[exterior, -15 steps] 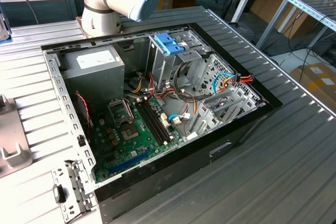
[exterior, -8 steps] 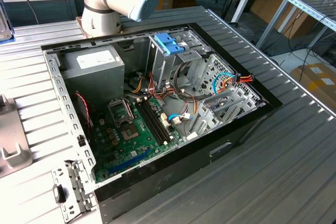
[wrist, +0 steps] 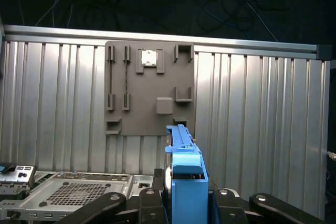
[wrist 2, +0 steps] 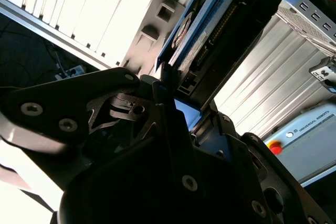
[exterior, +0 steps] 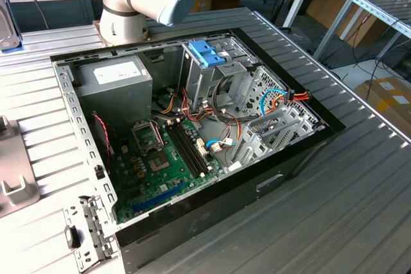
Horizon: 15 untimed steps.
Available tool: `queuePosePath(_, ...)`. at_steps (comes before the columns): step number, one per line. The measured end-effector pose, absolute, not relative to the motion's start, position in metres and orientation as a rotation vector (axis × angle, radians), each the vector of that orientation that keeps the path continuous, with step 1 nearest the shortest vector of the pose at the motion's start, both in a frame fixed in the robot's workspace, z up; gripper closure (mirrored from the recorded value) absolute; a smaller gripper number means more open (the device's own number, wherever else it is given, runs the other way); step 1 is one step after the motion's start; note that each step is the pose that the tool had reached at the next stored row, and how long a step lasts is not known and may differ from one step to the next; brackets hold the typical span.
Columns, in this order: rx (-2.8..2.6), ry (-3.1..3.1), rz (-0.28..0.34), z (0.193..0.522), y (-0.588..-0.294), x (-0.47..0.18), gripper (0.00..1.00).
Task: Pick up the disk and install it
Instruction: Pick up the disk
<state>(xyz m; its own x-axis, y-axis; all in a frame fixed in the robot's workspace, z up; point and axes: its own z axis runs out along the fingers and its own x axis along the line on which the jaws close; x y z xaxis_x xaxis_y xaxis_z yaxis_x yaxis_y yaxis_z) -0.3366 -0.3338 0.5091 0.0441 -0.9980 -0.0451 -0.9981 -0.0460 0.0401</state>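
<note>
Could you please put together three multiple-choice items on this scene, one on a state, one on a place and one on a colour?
1. How is the computer case?
A) closed by a panel
B) open, motherboard exposed
C) standing on end

2. Where is the disk?
A) in the gripper
B) inside the case
C) in a drawer

3. What colour is the disk's side rail?
A) red
B) blue
C) yellow

Answers:
1 B: the exterior view looks straight onto the motherboard.
2 A: the first wrist view shows the gripper clamped on it.
3 B: the rail is bright blue in both wrist views.
</note>
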Motion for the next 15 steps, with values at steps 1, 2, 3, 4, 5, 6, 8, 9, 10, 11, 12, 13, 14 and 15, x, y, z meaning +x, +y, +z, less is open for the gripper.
queuePosePath(1, -2.268, 2.168, 0.095, 0.5091, -0.3338, -0.3361, 0.63)
queuePosePath(2, -2.268, 2.168, 0.095, 0.5091, -0.3338, -0.3357, 0.63)
queuePosePath(3, -2.268, 2.168, 0.095, 0.5091, -0.3338, -0.3349, 0.63)
queuePosePath(4, -2.268, 2.168, 0.095, 0.5091, -0.3338, -0.3345, 0.63)
queuePosePath(5, -2.268, 2.168, 0.095, 0.5091, -0.3338, -0.3339, 0.63)
queuePosePath(6, -2.268, 2.168, 0.095, 0.5091, -0.3338, -0.3331, 0.63)
queuePosePath(8, -2.268, 2.168, 0.095, 0.5091, -0.3338, -0.3322, 0.63)
queuePosePath(9, -2.268, 2.168, 0.095, 0.509, -0.3338, -0.3311, 0.63)
queuePosePath(10, -2.268, 2.168, 0.095, 0.5091, -0.3338, -0.3305, 0.63)
queuePosePath(11, -2.268, 2.168, 0.095, 0.5091, -0.3338, -0.33, 0.63)
queuePosePath(12, -2.268, 2.168, 0.095, 0.509, -0.3338, -0.3296, 0.63)
queuePosePath(13, -2.268, 2.168, 0.095, 0.5091, -0.3338, -0.3291, 0.63)
queuePosePath(14, -2.268, 2.168, 0.095, 0.509, -0.3338, -0.3287, 0.63)
queuePosePath(15, -2.268, 2.168, 0.095, 0.5091, -0.3338, -0.3283, 0.63)
